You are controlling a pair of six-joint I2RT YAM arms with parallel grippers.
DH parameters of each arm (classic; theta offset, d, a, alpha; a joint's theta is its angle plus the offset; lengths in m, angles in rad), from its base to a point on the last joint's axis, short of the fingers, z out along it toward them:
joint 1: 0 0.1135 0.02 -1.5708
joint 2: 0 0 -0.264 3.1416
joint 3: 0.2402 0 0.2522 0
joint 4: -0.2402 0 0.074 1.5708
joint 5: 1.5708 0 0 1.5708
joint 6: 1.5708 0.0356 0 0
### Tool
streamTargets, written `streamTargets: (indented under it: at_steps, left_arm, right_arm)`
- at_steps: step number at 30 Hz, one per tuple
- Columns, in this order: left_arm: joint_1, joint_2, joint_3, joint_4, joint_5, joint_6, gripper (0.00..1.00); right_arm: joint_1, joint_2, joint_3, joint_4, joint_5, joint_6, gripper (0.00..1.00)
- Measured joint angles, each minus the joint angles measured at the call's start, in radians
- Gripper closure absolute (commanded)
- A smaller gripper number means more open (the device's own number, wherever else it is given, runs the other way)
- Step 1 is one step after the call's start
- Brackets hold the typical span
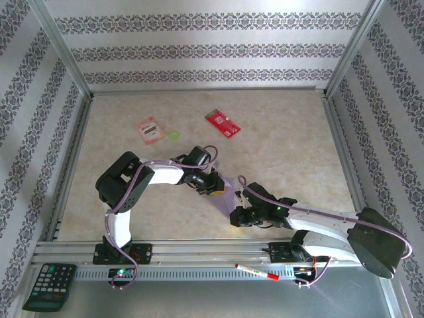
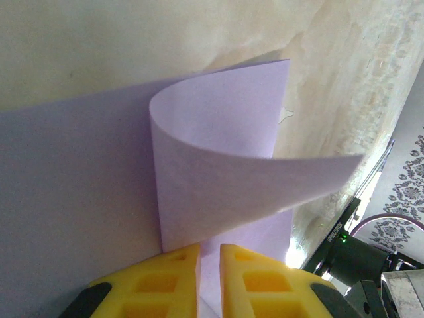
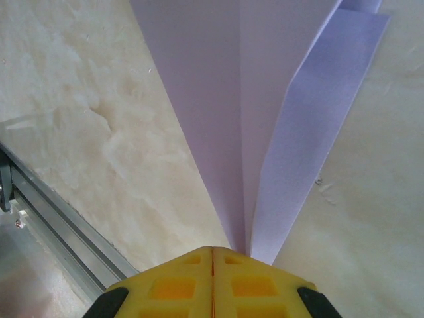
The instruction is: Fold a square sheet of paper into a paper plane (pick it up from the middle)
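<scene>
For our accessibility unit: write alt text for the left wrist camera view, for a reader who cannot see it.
A lilac sheet of paper lies on a beige table, one flap curling up and over to the right. Two yellow fingertips of the left gripper sit at the bottom edge, a narrow gap between them.

The pale lilac folded sheet of thin paper (image 2: 218,132) ahead of the left gripper (image 2: 209,258) is matt and smooth, and limp enough to curl. That gripper's yellow fingers (image 2: 169,285) look like matt moulded plastic with recessed pockets. The beige marbled tabletop (image 3: 99,132) beside the right gripper (image 3: 212,255) has a faint sheen. The grey grooved rail (image 3: 59,225) to its left is brushed metal.
</scene>
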Motion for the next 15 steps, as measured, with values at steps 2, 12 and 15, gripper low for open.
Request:
streamTargets:
  at_steps: [2,12,15]
  left_arm:
    - [0.0,0.0,0.0,0.0,0.0,0.001,0.84]
    - [0.0,0.0,0.0,0.0,0.0,0.004,0.84]
    - [0.0,0.0,0.0,0.0,0.0,0.006,0.84]
  right_arm:
    - [-0.002,0.0,0.0,0.0,0.0,0.0,0.93]
    - [-0.033,0.0,0.0,0.002,-0.001,0.0,0.94]
    - [-0.035,0.002,-0.002,0.004,-0.001,0.0,0.94]
